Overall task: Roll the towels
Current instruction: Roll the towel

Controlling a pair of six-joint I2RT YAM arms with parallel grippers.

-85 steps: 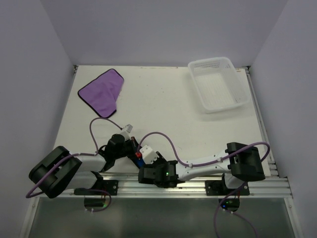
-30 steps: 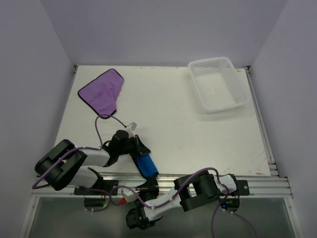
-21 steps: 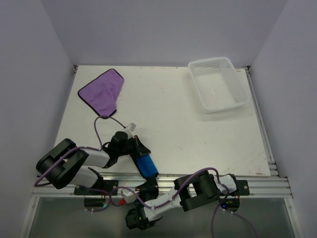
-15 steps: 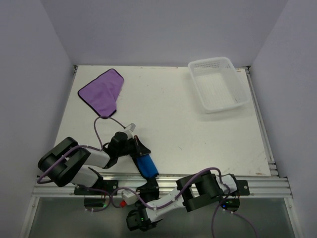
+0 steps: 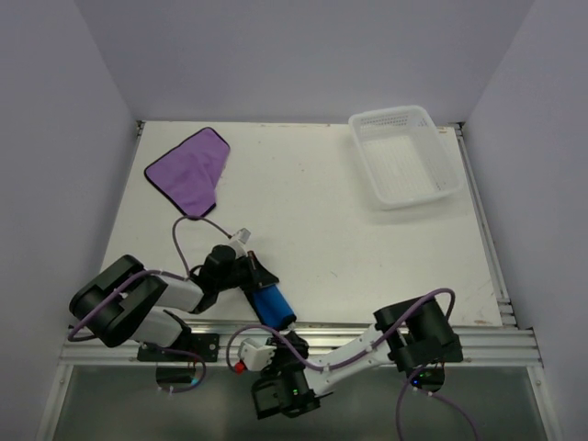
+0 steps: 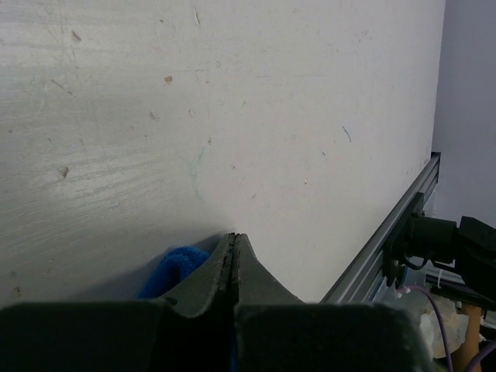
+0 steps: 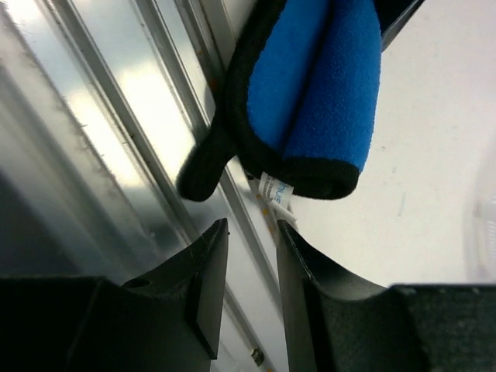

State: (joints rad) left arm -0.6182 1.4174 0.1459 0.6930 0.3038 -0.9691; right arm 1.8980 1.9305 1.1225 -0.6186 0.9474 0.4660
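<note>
The left fingers (image 6: 208,273) are pressed flat together with blue fleece showing at their base, so they seem to pinch a thin edge of the blue towel (image 7: 318,101). The right fingers (image 7: 208,267) stand a little apart with nothing between them, pointing up at the roll from the rail (image 7: 147,108) side.

This cloth should handle as light, soft and limp. It has no stiffness of its own, so a loose roll will likely sag or spring open once let go. The fleece looks grippy rather than slick, and nothing here can break. The safest hold is probably across the middle of the roll, squeezing every layer at once. A pinch on a single edge or corner leaves the rest free to unwind. The stray corner is what most needs tucking or pinning.

The blue towel is bright blue with a black hem (image 7: 310,180), wound into a short, thick, rather loose tube. Seen end on, it shows two plump folds. One black-hemmed corner sticks out loose toward the rail, and a small white label (image 7: 275,198) hangs under the end. The roll lies at the near edge of the surface (image 5: 349,239), touching the left fingers.

The purple towel (image 5: 188,170) lies flat and partly folded over in the far left corner, well apart and not yet rolled. The basket (image 5: 390,118) sits at the far right
</note>
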